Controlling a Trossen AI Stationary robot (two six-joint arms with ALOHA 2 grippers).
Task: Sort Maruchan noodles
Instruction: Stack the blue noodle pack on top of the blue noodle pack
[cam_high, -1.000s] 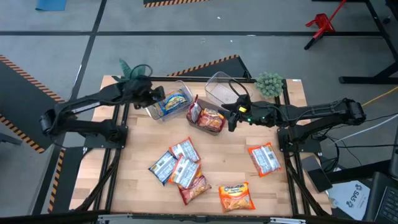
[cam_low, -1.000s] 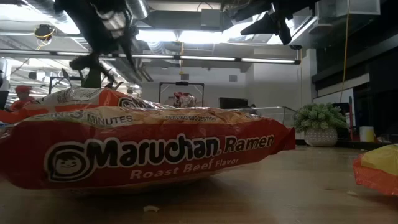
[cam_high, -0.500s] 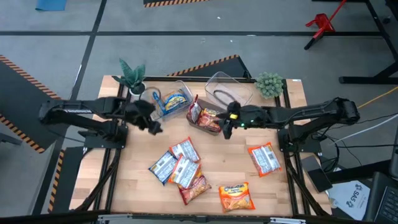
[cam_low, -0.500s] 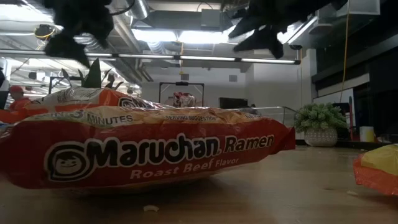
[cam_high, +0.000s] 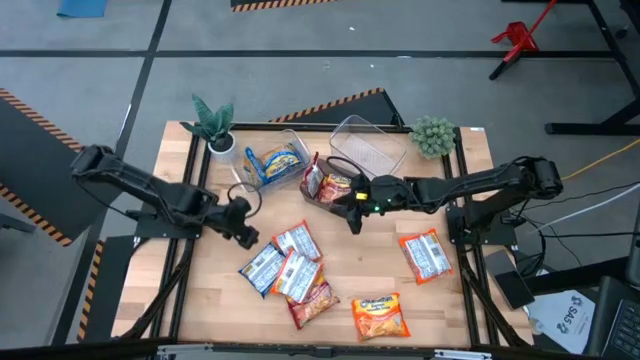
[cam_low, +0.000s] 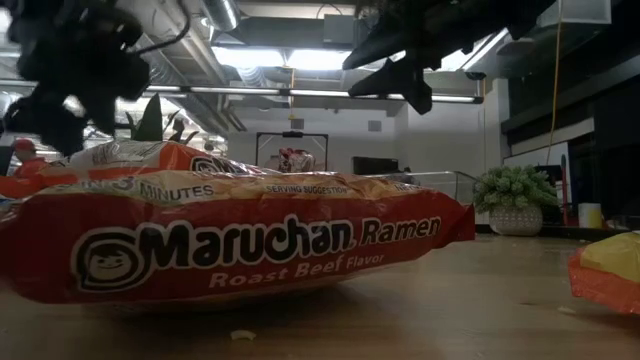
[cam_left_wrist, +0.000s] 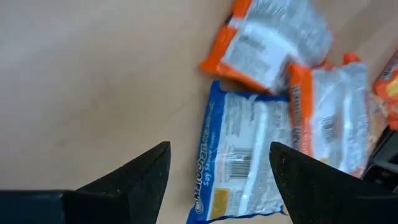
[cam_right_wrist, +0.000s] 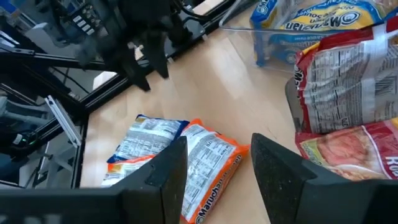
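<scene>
**Ana:** From above: a pale wooden surface (cam_high: 400, 290) on a grey floor with striped hazard tape. How many Maruchan packets?

**Ben:** Six loose. There's a huddle of four (cam_high: 290, 272) mid-surface, an orange packet (cam_high: 380, 316) at the near edge, and an orange-and-white packet (cam_high: 423, 255) on the right. At the far edge are three bins. The first bin (cam_high: 298, 137) holds two blue-yellow packets (cam_high: 280, 160), the middle bin (cam_high: 320, 203) holds two red packets (cam_high: 335, 190), and beside it stands a clear third bin (cam_high: 365, 150). There are also two plants, a spiky plant (cam_high: 212, 125) and a bushy plant (cam_high: 433, 135).

**Ana:** And the arms?

**Ben:** The left tool (cam_high: 244, 234) hovers just beside the huddle. The right tool (cam_high: 352, 216) hovers by the middle bin.

**Ana:** Down at surface level?

**Ben:** A red Roast Beef packet (cam_low: 230, 250) fills the view. Behind it are ceiling lights, ducts and a big open room. Both arms hang dark overhead.

**Ana:** Left wrist?

**Ben:** The fingers are spread with nothing between them. Below lie a blue packet (cam_left_wrist: 239, 162) and two orange ones.

**Ana:** Right wrist?

**Ben:** The fingers are apart there too, and empty. The red packets are close by, and the blue-yellow ones are in their bin beyond.
</scene>
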